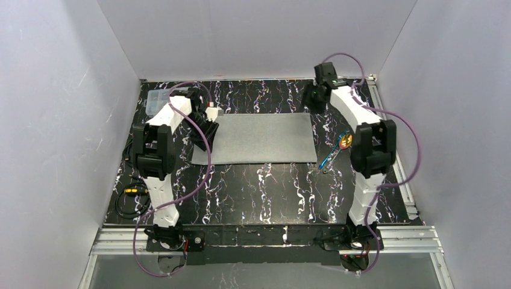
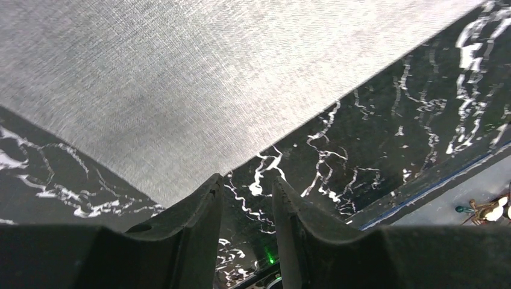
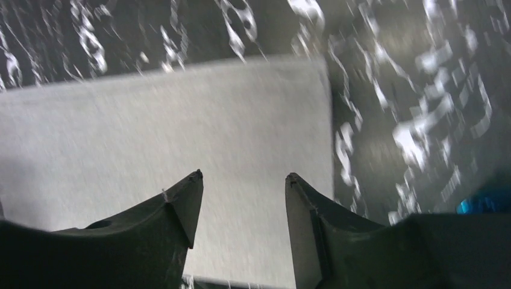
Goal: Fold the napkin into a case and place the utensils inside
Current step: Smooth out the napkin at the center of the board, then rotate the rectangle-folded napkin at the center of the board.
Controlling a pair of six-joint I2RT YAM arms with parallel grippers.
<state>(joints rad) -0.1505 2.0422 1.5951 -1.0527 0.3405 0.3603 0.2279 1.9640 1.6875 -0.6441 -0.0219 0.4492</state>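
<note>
- The napkin (image 1: 265, 138) lies flat in the far middle of the table (image 1: 253, 192). It is a long light-grey rectangle with a fine matte weave and straight edges.
- The table is glossy black with white marble-like veins.
- The utensils (image 1: 334, 152) lie just right of the napkin's right edge. One is a slim bright blue piece (image 1: 329, 158) set at a slant, and one is a shiny gold-orange piece (image 1: 345, 142) beside the right arm.
- The left gripper (image 2: 247, 183) is at the napkin's left edge. Its dark wedge-shaped fingers (image 2: 202, 208) stand slightly apart, with bare table showing between them.
- The right gripper (image 3: 244, 177) hangs above the cloth's far right corner. Its fingers are wide apart and hold nothing.
- A clear plastic box (image 1: 155, 99) sits in the far left corner.
</note>
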